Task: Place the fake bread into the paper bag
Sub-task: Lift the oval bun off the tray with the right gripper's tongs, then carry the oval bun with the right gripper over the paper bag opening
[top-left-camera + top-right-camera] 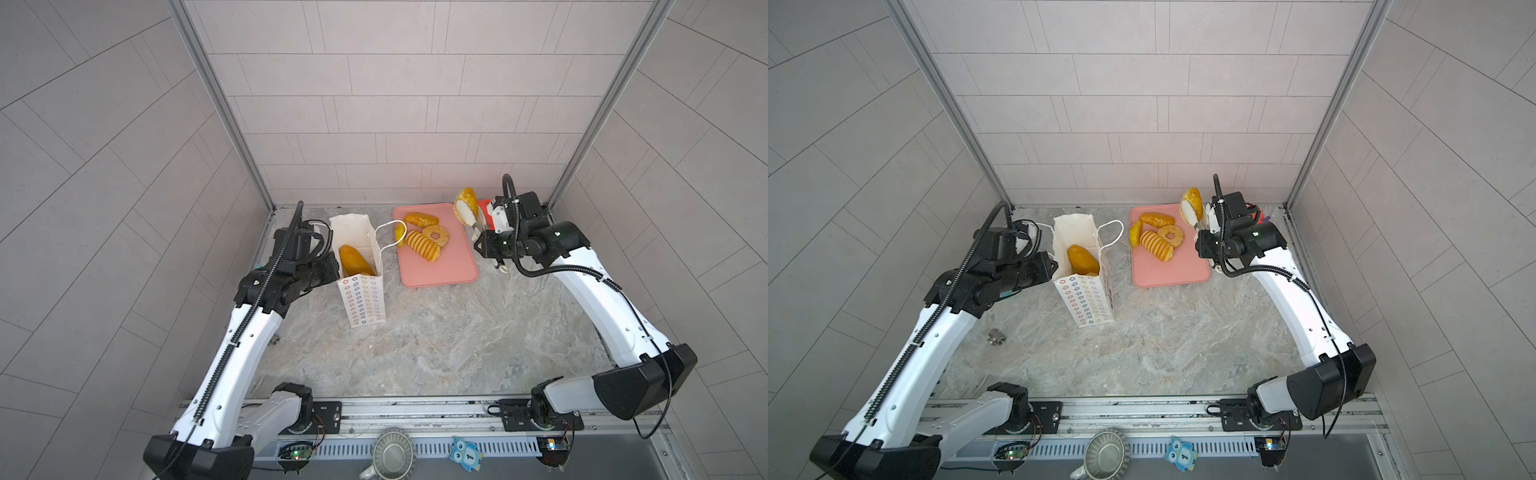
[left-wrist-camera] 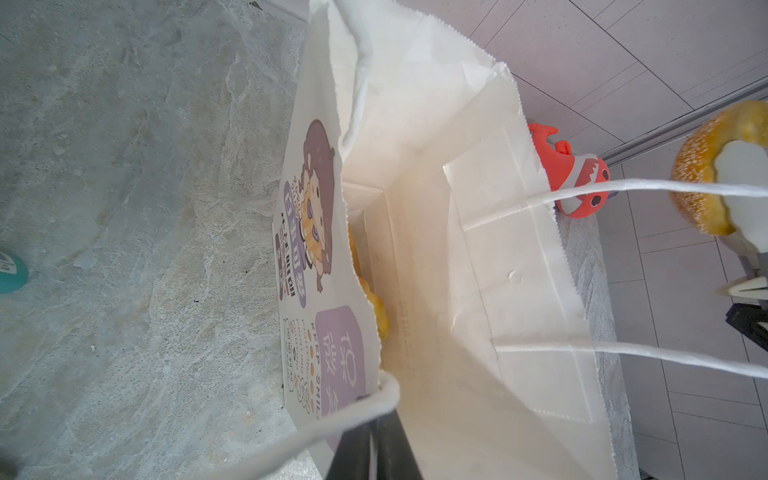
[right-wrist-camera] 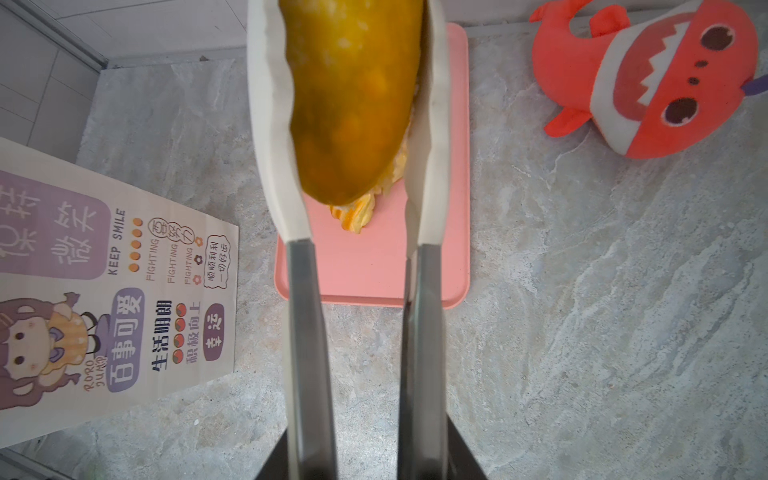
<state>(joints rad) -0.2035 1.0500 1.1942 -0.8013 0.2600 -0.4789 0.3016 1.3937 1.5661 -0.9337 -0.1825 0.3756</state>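
Carrying falls to the right arm: the right fingers (image 1: 464,212) pinch one piece of fake bread (image 3: 353,104), a sugared pastry, between their white pads, lifted above the far right corner of the pink tray (image 1: 449,270). From there the paper bag (image 1: 363,299) lies to the left, past the tray. It stands upright on the worktop (image 1: 415,340) with its mouth open upward, and the mouth's long axis runs near to far. The left fingers (image 2: 361,453) are pressed together on the rim of the bag's left wall, beside a cord handle, so the left arm is nearer the bag and steadies it. The coming move looks like a leftward carry over the tray, then a drop into the mouth. Counted: one pastry held; four on the tray, a long loaf (image 1: 420,219), a ring doughnut (image 1: 436,235), a ridged roll (image 1: 422,246) and a small yellow piece (image 1: 400,235); one bagged loaf (image 1: 353,258), with perhaps a second beside it. One bag, one tray, one red plush shark (image 3: 648,79) at the far right
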